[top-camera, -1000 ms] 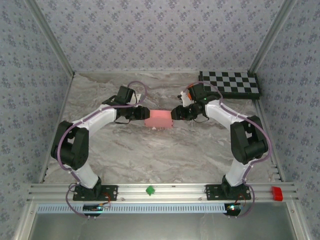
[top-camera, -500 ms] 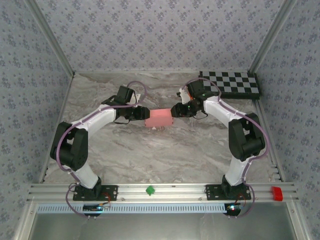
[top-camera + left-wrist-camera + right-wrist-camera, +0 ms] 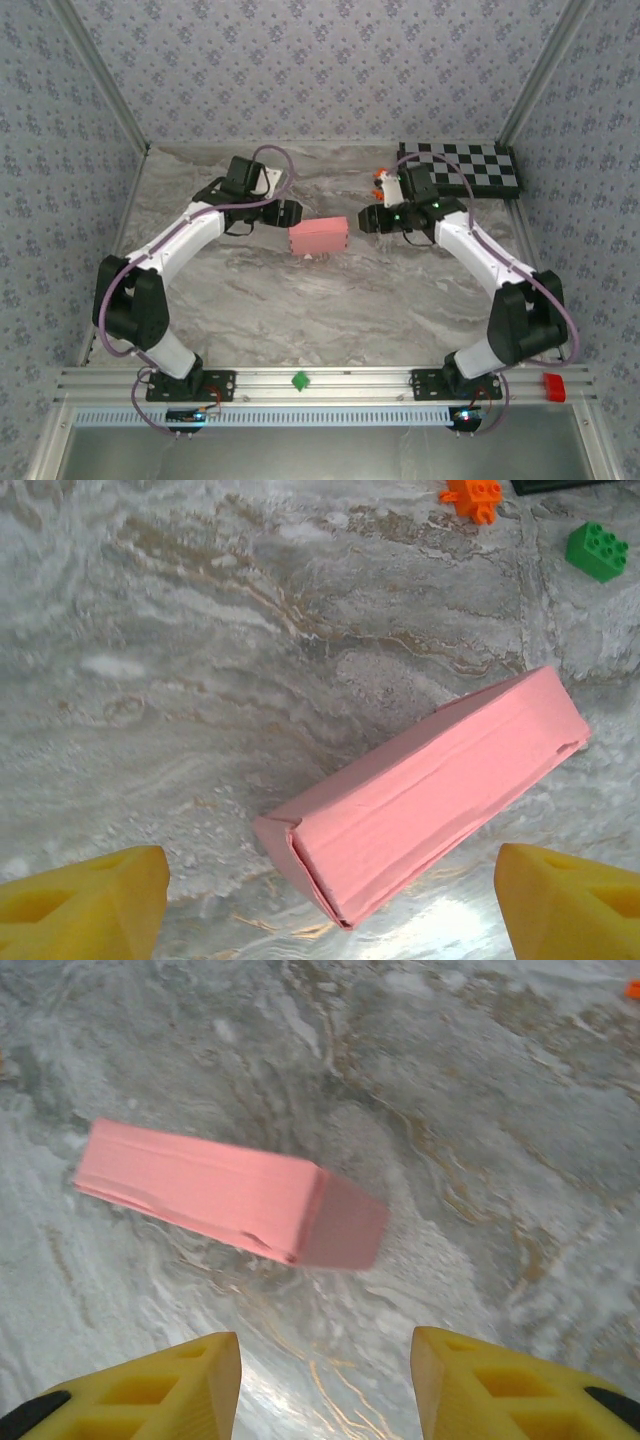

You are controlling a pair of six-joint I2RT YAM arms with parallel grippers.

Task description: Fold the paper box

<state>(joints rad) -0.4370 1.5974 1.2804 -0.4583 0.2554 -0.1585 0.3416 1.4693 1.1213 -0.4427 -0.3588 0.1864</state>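
The paper box (image 3: 318,237) is a closed pink rectangular box lying flat on the marble table, untouched by either arm. My left gripper (image 3: 288,213) hovers just off its left end, jaws wide open. In the left wrist view the paper box (image 3: 430,795) lies slantwise ahead of the left gripper (image 3: 330,908), its near end flap seam showing between the yellow fingertips (image 3: 85,900). My right gripper (image 3: 366,222) is off the right end, also open. From the right wrist, the paper box (image 3: 220,1195) sits beyond the right gripper (image 3: 325,1385), with bare table between the pads (image 3: 505,1390).
A checkerboard (image 3: 465,168) lies at the back right. A small orange toy (image 3: 378,176) sits near the right wrist, and a green brick (image 3: 598,550) lies beside the orange toy (image 3: 472,494). A green piece (image 3: 298,380) and a red piece (image 3: 553,386) rest on the front rail.
Both grippers have drawn back from the ends of the box and opened, the left one widely. The box now lies free on the table, slightly turned.
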